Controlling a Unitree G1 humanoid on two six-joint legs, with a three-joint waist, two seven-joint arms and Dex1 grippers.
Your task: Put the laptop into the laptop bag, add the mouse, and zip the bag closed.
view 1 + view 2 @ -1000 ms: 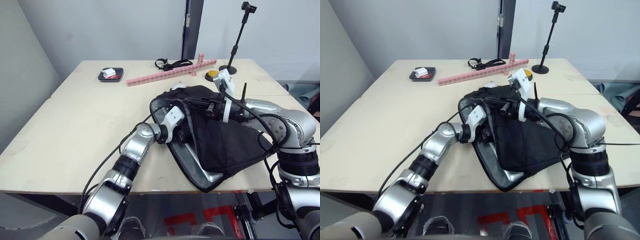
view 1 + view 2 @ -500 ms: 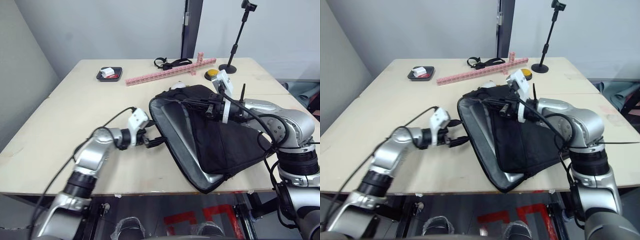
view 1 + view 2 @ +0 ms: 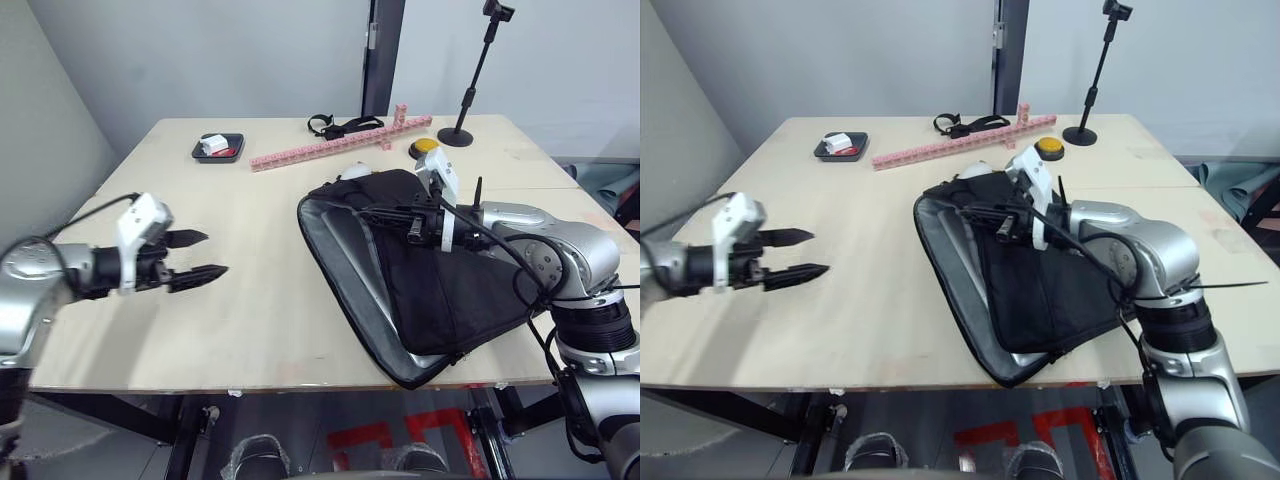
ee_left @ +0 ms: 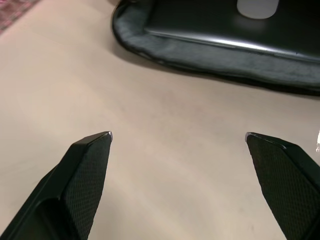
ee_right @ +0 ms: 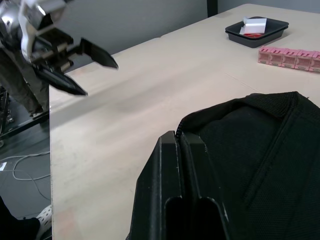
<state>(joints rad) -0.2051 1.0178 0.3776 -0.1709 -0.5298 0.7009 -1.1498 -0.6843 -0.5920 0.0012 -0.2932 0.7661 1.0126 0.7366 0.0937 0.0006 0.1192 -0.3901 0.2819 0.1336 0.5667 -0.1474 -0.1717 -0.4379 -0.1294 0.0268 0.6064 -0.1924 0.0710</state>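
Observation:
The black laptop bag (image 3: 445, 290) lies on the right half of the table with its grey-lined mouth facing left. My right gripper (image 3: 355, 211) is shut on the edge of its top flap and holds it raised. The silver-grey laptop (image 4: 210, 22) lies inside under the flap. A small white mouse (image 4: 256, 7) rests on the laptop's lid. My left gripper (image 3: 212, 254) hangs open over bare table well to the left of the bag, with nothing between its fingers.
At the back stand a black tray (image 3: 220, 149) holding a white item, a long pink block strip (image 3: 340, 146), a black strap (image 3: 345, 127), a yellow button (image 3: 427, 146) and a black stand (image 3: 462, 134). A white rounded thing (image 3: 355, 172) peeks out behind the bag.
My left arm has drawn out of the bag's mouth and swung far left, its gripper open. The right gripper keeps hold of the flap, which has dropped a little.

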